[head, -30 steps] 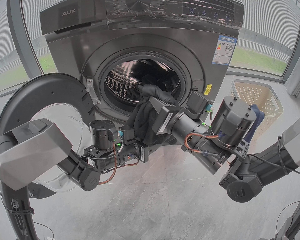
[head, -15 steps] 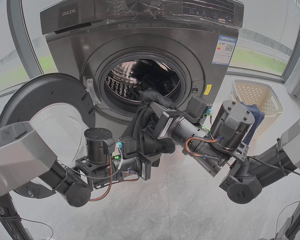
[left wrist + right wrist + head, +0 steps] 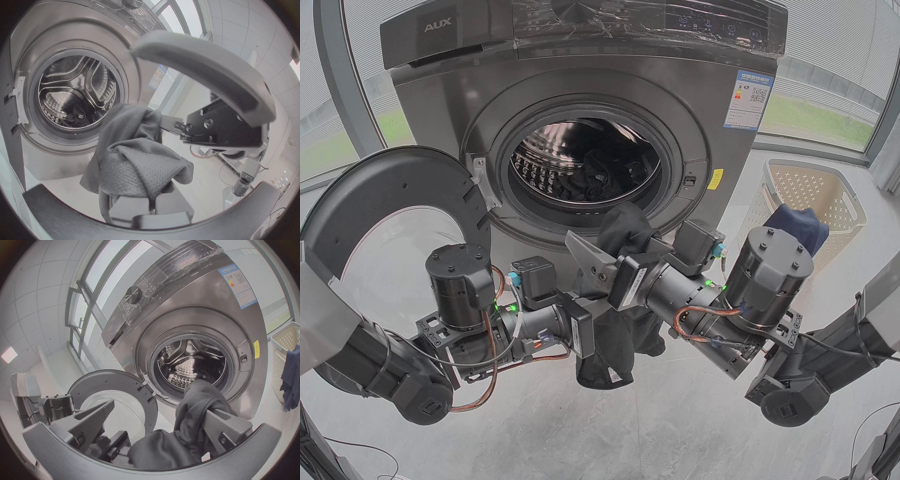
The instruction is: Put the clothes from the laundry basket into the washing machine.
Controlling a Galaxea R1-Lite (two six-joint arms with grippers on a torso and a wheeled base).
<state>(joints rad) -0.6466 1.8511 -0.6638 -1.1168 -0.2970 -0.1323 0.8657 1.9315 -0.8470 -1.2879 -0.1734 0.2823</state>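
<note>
A black garment (image 3: 615, 340) hangs in front of the washing machine (image 3: 581, 75), below its open drum (image 3: 587, 162). My left gripper (image 3: 153, 206) is shut on a fold of this garment (image 3: 137, 168). My right gripper (image 3: 157, 407) is open, its fingers spread wide; the garment (image 3: 193, 402) drapes over one finger (image 3: 226, 427). In the head view the right gripper (image 3: 594, 225) is just above the left one, whose fingertips the cloth hides. Dark clothes (image 3: 594, 178) lie inside the drum. A dark blue garment (image 3: 800, 225) hangs over the rim of the laundry basket (image 3: 831, 187).
The round washer door (image 3: 394, 187) stands swung open on the left, close to my left arm. The beige basket stands on the floor right of the machine, by the window. Pale tiled floor (image 3: 600, 425) stretches below the arms.
Both arms have drawn back from the drum's mouth, bringing the black garment with them. It now hangs lower, clear of the opening. One right finger now shows bare.
</note>
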